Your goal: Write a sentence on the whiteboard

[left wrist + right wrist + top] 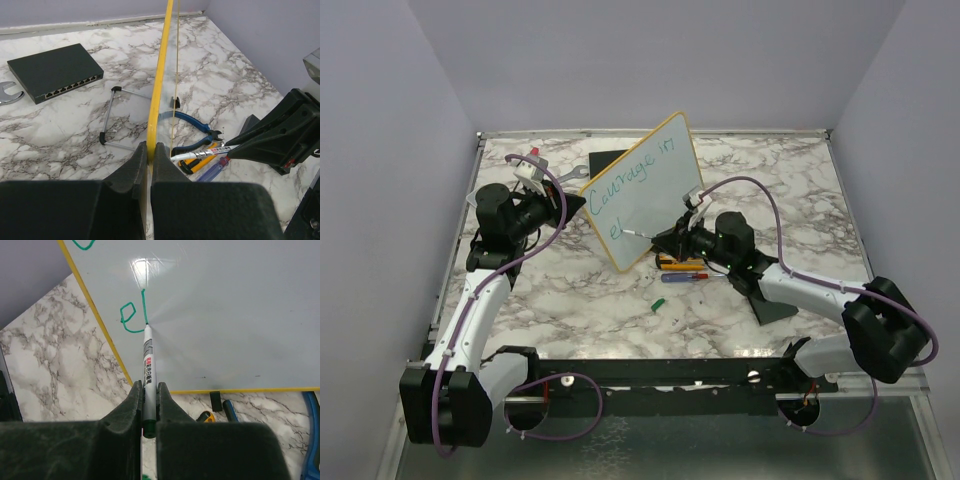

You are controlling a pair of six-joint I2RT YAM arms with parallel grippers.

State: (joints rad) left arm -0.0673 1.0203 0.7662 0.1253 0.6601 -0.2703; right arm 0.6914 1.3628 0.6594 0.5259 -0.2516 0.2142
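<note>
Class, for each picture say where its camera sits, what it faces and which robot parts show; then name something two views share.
Top external: above and behind the bases, looking down on table, whiteboard, left arm, right arm.
Left wrist: behind the left pincer, shut on the whiteboard's yellow rim, seen edge-on.
Right wrist: behind the right pincer, which holds the marker to the board's face.
Shared: both wrist views show the marker.

White arm links [470, 312], black grippers [149, 150] [146, 391], purple cables [760, 183].
</note>
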